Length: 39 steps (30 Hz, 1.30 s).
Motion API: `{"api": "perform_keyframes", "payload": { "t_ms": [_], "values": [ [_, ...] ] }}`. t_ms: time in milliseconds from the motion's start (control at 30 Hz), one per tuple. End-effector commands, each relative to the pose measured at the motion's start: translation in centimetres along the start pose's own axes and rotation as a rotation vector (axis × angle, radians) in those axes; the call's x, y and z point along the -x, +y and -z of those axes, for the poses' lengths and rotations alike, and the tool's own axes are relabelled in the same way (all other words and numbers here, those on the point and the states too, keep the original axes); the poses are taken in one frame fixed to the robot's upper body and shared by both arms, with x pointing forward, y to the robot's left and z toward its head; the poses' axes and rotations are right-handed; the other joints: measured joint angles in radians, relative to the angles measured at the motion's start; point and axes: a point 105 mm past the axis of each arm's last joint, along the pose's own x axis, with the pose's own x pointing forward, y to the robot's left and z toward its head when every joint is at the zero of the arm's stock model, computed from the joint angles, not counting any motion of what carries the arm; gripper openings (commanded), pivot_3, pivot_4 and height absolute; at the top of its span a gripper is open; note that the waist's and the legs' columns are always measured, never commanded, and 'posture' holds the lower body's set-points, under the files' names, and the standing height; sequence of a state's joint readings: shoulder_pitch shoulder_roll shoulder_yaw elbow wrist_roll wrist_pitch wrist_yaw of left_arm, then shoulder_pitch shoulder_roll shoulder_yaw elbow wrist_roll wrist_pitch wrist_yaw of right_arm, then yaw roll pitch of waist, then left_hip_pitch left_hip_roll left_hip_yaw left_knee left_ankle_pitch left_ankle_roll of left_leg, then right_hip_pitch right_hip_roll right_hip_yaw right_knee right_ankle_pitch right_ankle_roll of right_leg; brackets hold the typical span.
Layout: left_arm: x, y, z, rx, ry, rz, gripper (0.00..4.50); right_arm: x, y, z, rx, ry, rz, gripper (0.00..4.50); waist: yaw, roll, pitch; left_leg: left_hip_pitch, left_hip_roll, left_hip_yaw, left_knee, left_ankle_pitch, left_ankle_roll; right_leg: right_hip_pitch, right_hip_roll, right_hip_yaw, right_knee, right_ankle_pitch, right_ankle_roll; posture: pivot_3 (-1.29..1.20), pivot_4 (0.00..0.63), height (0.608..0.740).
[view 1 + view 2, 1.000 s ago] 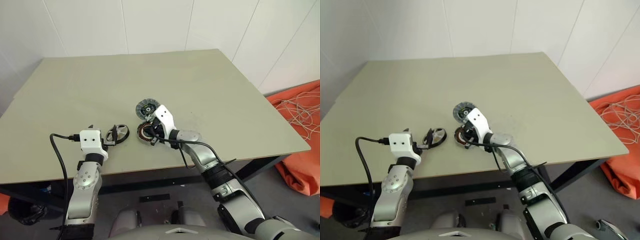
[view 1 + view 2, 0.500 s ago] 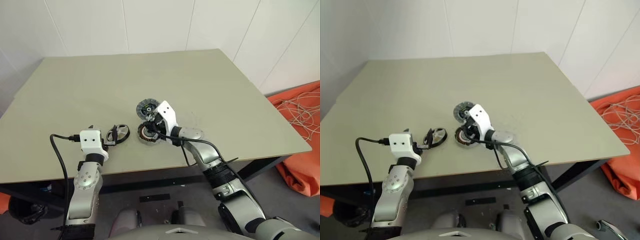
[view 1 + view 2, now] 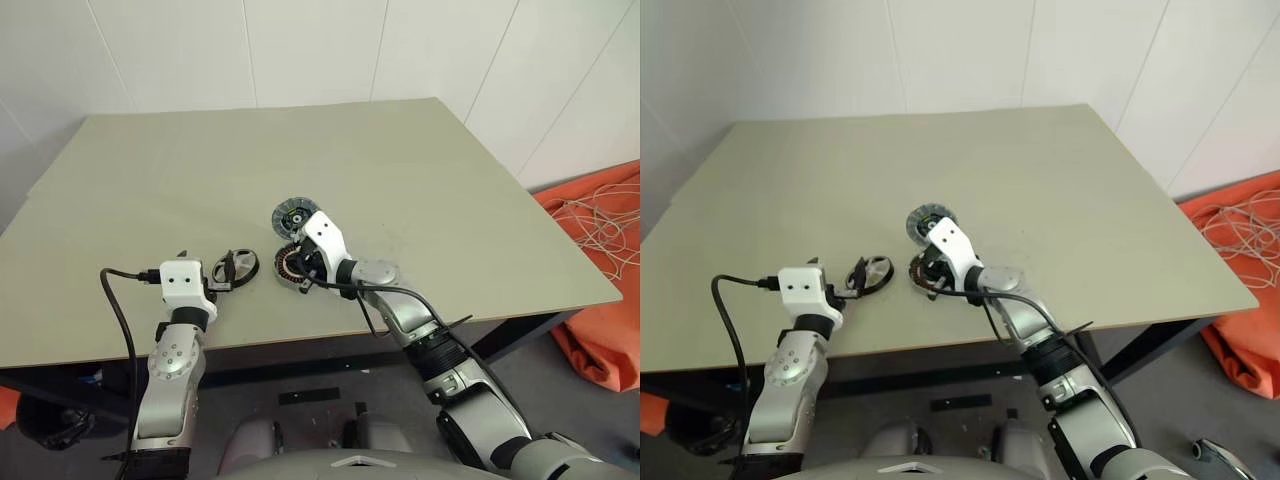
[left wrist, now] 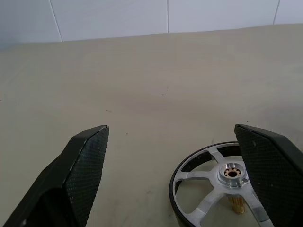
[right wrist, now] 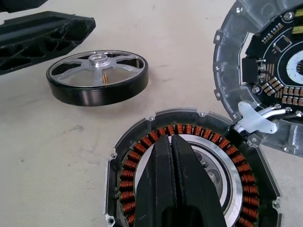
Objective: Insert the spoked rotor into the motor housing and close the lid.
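on the pale olive bench [image 3: 200, 180] three motor parts lie close together near the front edge. the spoked rotor [image 5: 97, 76] lies flat on the bench, a dark rim with silver spokes running to a small hub with a brass-coloured pin beneath it. the left gripper [image 4: 175, 156] sits level just to the left of it with its fingers [image 4: 83, 163] spread wide apart; the rotor lies partly between them, toward one finger, and whether that finger touches the rim cannot be told. nothing is clamped. to the right of the rotor, a little apart from it, sits the motor housing [image 5: 142, 142], its ring of copper-orange windings and dark centre facing up. the right gripper [image 5: 173, 156] reaches in from the right and angles down over the housing with its two fingers pressed together, tips above the inner ring; whether they touch it cannot be told. just behind the housing, touching or nearly touching its rim, lies the lid [image 5: 265, 71], its dark face turned up and showing a circuit board with small components, and a white connector with thin wires at the edge nearest the housing. an orange cloth with pale cords [image 3: 600, 240] lies on the floor to the right of the bench.
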<state>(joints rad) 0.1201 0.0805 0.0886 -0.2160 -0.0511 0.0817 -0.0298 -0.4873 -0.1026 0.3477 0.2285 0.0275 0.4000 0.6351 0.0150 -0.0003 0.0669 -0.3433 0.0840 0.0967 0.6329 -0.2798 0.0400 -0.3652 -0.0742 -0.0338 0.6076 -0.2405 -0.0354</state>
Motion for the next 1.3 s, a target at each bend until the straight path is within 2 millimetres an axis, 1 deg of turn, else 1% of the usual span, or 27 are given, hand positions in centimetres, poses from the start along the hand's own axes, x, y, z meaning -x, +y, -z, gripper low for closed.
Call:
{"api": "perform_keyframes", "payload": {
  "t_ms": [33, 67, 133, 267, 367, 433, 500, 567, 667, 700, 767, 833, 1000, 1067, 1167, 1300],
  "values": [
    [0.0, 0.0, -1.3, -0.007, -0.059, -0.002, 4.5, 0.1, -0.2, -1.4, 0.002, -0.053, 0.003, 0.02, 0.0, 0.0, 0.0, 0.0, 0.0, 0.0, 0.0, 0.0, 0.0, 0.0, 0.0, 0.0, 0.0, 0.0, 0.0, 0.0, 0.0, 0.74],
    [0.0, 0.0, -1.3, -0.008, -0.059, -0.002, 4.5, 0.1, -0.2, -1.8, -0.001, -0.069, 0.003, 0.02, 0.0, 0.0, 0.0, 0.0, 0.0, 0.0, 0.0, 0.0, 0.0, 0.0, 0.0, 0.0, 0.0, 0.0, 0.0, 0.0, 0.0, 0.74],
    [0.1, 0.1, -1.3, -0.009, -0.058, -0.002, 4.5, 0.6, -0.5, -3.3, -0.012, -0.13, 0.006, 0.02, 0.0, 0.0, 0.0, 0.0, 0.0, 0.0, 0.0, 0.0, 0.0, 0.0, 0.0, 0.0, 0.0, 0.0, 0.0, 0.0, 0.0, 0.74],
    [0.1, 0.1, -1.3, -0.008, -0.059, 0.0, 4.5, 1.3, -0.9, -5.3, -0.018, -0.204, 0.022, 0.02, 0.0, 0.0, 0.0, -0.001, 0.0, 0.0, 0.0, 0.0, 0.0, -0.001, 0.0, 0.0, 0.0, 0.0, 0.0, 0.0, 0.0, 0.74],
    [0.0, 0.0, -1.4, -0.007, -0.059, 0.005, 4.5, 1.4, -0.9, -5.6, -0.018, -0.209, 0.023, 0.02, 0.0, 0.0, 0.0, -0.001, 0.0, 0.0, 0.0, 0.0, 0.0, -0.001, 0.0, 0.0, 0.0, 0.0, 0.0, 0.0, 0.0, 0.74],
    [0.0, -0.1, -1.4, -0.006, -0.059, 0.007, 4.5, 1.3, -0.8, -5.1, -0.022, -0.195, 0.021, 0.02, 0.0, 0.0, 0.0, -0.001, 0.0, 0.0, 0.0, 0.0, 0.0, -0.001, 0.0, 0.0, 0.0, 0.0, 0.0, 0.0, 0.0, 0.74],
    [-0.1, -0.1, -1.4, -0.005, -0.059, 0.009, 4.5, 1.0, -0.5, -4.0, -0.026, -0.153, 0.011, 0.02, 0.0, 0.0, 0.0, -0.001, 0.0, 0.0, 0.0, 0.0, 0.0, -0.001, 0.0, 0.0, 0.0, 0.0, 0.0, 0.0, 0.0, 0.74],
    [-0.1, -0.2, -1.4, -0.005, -0.059, 0.01, 4.5, 0.8, 0.1, -2.6, -0.032, -0.101, -0.01, 0.02, 0.0, 0.0, 0.0, -0.001, 0.0, 0.0, 0.0, 0.0, 0.0, -0.001, 0.0, 0.0, 0.0, 0.0, 0.0, 0.0, 0.0, 0.74],
    [-0.1, -0.1, -1.4, -0.005, -0.06, 0.008, 4.5, 0.5, 0.2, -0.1, 0.024, 0.012, -0.001, 0.02, 0.0, 0.0, 0.0, -0.001, 0.0, 0.0, 0.0, 0.0, 0.0, 0.0, 0.0, 0.0, 0.0, 0.0, 0.0, 0.0, 0.0, 0.74],
    [-0.1, -0.1, -1.4, -0.005, -0.06, 0.007, 4.5, 0.4, 0.1, 0.3, 0.026, 0.033, 0.004, 0.02, 0.0, 0.0, 0.0, -0.001, 0.0, 0.0, 0.0, 0.0, 0.0, 0.0, 0.0, 0.0, 0.0, 0.0, 0.0, 0.0, 0.0, 0.74],
    [-0.1, -0.1, -1.4, -0.005, -0.06, 0.004, 4.5, 0.3, -0.1, 0.5, 0.03, 0.046, 0.013, 0.02, 0.0, -0.001, 0.0, 0.0, 0.0, 0.0, 0.0, 0.0, 0.0, 0.0, 0.0, 0.0, 0.0, 0.0, 0.0, 0.0, 0.0, 0.74],
    [-0.1, 0.0, -1.4, -0.005, -0.059, 0.001, 4.5, 0.2, -0.3, -0.1, 0.043, 0.035, 0.021, 0.02, 0.0, 0.0, 0.0, 0.0, 0.0, 0.0, 0.0, 0.0, -0.001, 0.0, 0.0, 0.0, 0.0, 0.0, 0.0, 0.0, 0.0, 0.74],
    [0.0, 0.0, -1.3, -0.005, -0.058, 0.001, 4.5, 0.5, -0.7, -3.8, 0.027, -0.106, 0.035, 0.02, 0.0, -0.001, 0.0, 0.0, 0.0, 0.0, 0.0, 0.0, -0.001, 0.0, 0.0, 0.0, 0.0, 0.0, 0.0, 0.0, 0.0, 0.74],
    [0.0, 0.0, -1.3, -0.004, -0.058, 0.003, 4.5, 0.6, -0.9, -4.9, 0.022, -0.141, 0.04, 0.02, 0.0, -0.001, 0.0, -0.001, 0.0, 0.0, 0.0, 0.0, -0.001, -0.001, 0.0, 0.0, 0.0, 0.0, 0.0, 0.0, 0.0, 0.74],
    [0.0, -0.1, -1.3, -0.001, -0.057, 0.006, 4.5, 0.6, -1.1, -5.4, 0.025, -0.151, 0.045, 0.02, 0.0, -0.001, 0.0, -0.001, 0.0, 0.0, 0.0, 0.0, -0.001, -0.001, 0.0, 0.0, 0.0, 0.0, 0.0, 0.0, 0.0, 0.74],
    [0.0, -0.2, -1.3, 0.0, -0.057, 0.009, 4.5, 0.5, -1.0, -4.8, 0.024, -0.133, 0.047, 0.02, 0.0, -0.001, 0.001, -0.001, 0.0, 0.0, 0.0, 0.0, 0.0, -0.001, 0.0, 0.0, 0.0, 0.0, 0.0, 0.0, 0.0, 0.74]
  ]
}}
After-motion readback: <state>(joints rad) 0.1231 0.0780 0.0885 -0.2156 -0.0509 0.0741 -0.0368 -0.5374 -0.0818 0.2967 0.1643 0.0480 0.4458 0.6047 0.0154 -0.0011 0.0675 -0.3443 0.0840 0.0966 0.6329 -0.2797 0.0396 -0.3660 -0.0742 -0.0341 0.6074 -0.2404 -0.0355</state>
